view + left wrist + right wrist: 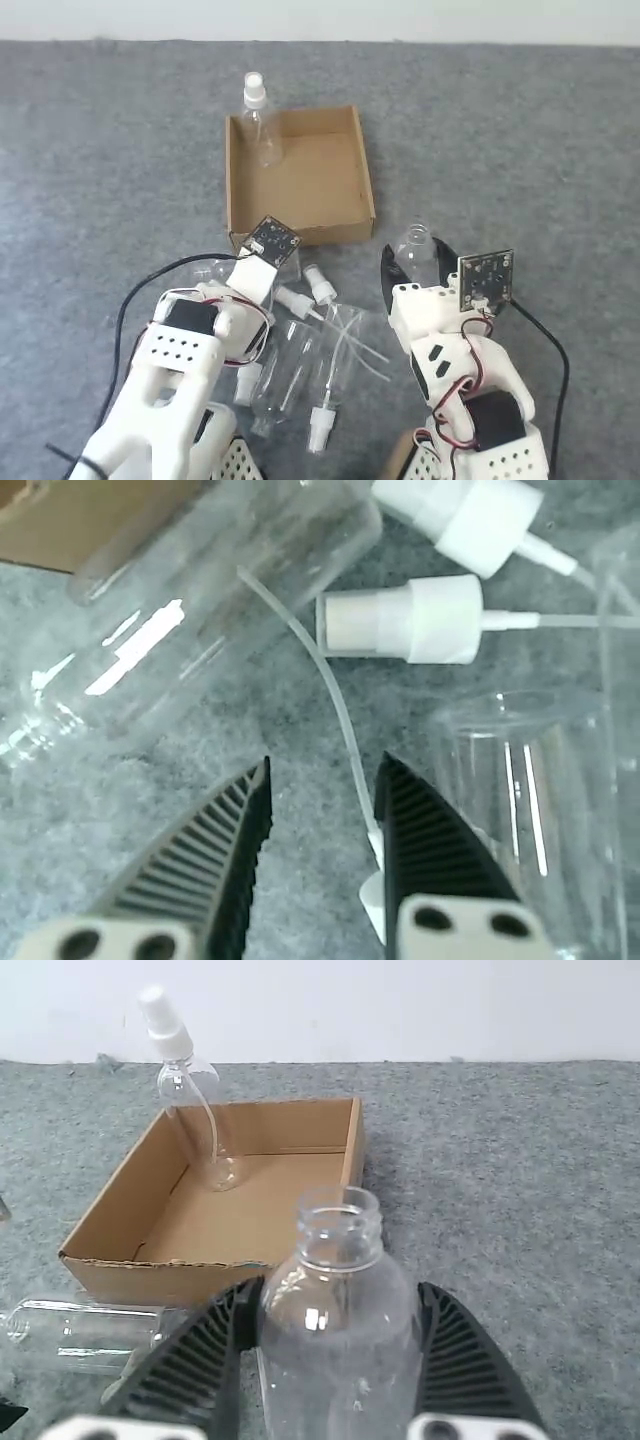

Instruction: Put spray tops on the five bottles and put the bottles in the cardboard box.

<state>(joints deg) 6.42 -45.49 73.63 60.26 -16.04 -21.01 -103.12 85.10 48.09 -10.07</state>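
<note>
Clear plastic bottle (338, 1260), neck open, no top: upright, pinched by right end effector (416, 253) near cardboard box (310, 190). Capped bottle (258, 118) stands in the box's far corner. Left end effector (323, 764): spread over loose white spray tops (400, 620) on grey bench (520, 150).

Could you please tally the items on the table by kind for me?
clear bottle: 5, though the lying ones overlap
spray top: 5, one fitted, four loose
cardboard box: 1
Total: 11
</note>
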